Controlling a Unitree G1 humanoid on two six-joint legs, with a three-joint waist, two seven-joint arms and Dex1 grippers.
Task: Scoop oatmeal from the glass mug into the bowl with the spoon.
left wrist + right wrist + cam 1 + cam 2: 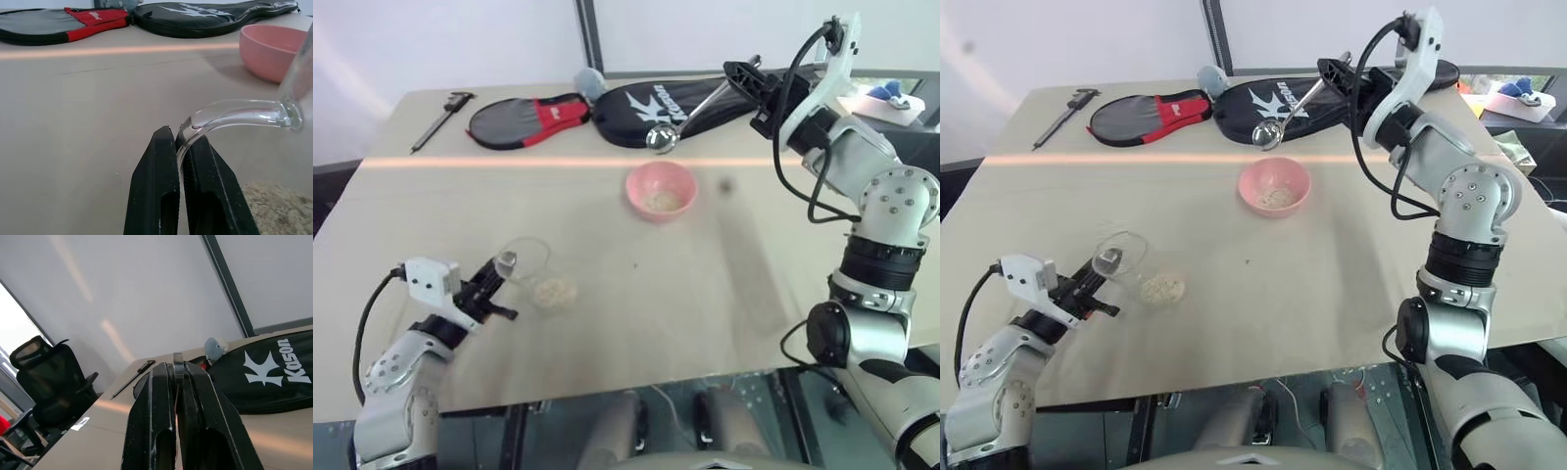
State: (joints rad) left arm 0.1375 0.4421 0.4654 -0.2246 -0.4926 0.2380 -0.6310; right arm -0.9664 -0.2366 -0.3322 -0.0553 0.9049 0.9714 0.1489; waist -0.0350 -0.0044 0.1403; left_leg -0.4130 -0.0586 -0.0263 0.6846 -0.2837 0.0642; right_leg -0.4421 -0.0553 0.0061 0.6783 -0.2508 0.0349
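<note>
The clear glass mug (525, 258) stands near the table's front left. A clump of oatmeal (554, 292) shows at its base. My left gripper (177, 134) is shut on the mug's curved handle (234, 113). The pink bowl (661, 189) sits mid-table with some oatmeal (661, 202) inside. My right gripper (746, 80) hangs above the table's far side, shut on the silver spoon's handle (178, 366). The spoon (661, 138) slants down to the left, and its small bowl hovers above and just behind the pink bowl.
Two racket cases lie along the far edge, one red and black (529, 119) and one black (690, 103). A grey caliper (440, 117) rests at the far left corner. A small blue-grey object (589, 82) sits behind the cases.
</note>
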